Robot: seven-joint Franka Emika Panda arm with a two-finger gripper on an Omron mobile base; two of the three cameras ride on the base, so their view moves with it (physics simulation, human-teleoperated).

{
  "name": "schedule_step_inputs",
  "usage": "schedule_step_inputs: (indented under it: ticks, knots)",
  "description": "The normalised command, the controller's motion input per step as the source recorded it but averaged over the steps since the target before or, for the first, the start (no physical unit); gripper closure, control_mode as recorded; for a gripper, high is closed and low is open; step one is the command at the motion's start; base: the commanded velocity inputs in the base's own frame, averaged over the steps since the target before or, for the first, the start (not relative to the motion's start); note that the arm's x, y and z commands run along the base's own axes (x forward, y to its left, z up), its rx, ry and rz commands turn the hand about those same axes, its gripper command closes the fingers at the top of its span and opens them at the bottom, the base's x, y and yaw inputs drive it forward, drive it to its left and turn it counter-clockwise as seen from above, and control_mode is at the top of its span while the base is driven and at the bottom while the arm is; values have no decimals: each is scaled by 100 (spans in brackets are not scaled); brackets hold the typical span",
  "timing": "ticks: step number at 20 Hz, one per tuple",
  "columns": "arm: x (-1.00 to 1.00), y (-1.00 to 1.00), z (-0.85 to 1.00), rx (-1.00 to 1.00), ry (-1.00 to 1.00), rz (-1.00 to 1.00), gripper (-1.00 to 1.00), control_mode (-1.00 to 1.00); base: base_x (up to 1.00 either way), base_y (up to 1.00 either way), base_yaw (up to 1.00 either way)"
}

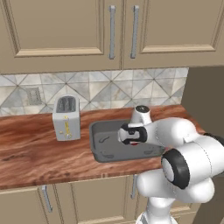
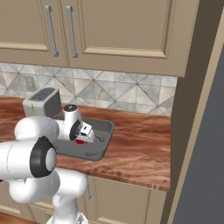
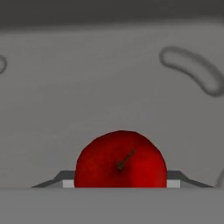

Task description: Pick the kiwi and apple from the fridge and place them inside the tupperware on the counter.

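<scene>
Red apple sits clamped btwn the hand tips, stem facing my wrist cam, grey floor of the tupperware spread out right behind it. So the hand is closed on the fruit, not apart, and it hangs over the inside of the container, pointing down into it. That makes sense to me: fruit is carried over the tray w/ the grip kept on so it won't drop or roll on the way. From the base cams I see a sliver of red under the hand, above the tray's interior; can't tell if it's touching the floor yet. Tupperware rests on the reddish wood surface, just beside the silver toaster, near the front edge, prob. so the arm reaches it easily. Count: one apple, one tupperware, one toaster, one hand. Kiwi I can't find in the visible part of the tray, though the arm covers some of it, so I'd judge that half of the job may be still open. Next move, I reckon: lower a bit, release.
</scene>
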Motion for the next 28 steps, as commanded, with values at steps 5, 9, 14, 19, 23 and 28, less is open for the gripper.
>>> schedule_step_inputs:
  ticks: [5, 9, 14, 19, 23, 28]
  knots:
    - [33, 7, -42, 0, 0, 0, 100, -100, 0, 0, 0]
    - [28, 9, -39, 0, 0, 0, 100, -100, 0, 0, 0]
    - [21, 7, -42, -4, 0, 0, -100, -100, 0, 0, 0]
    - [5, 8, -21, 0, 0, 0, -100, -100, 0, 0, 0]
    - [-21, 9, 1, 0, 0, -2, -100, -100, 0, 0, 0]
    - [-57, 0, 32, 0, -11, -18, -100, -100, 0, 0, 0]
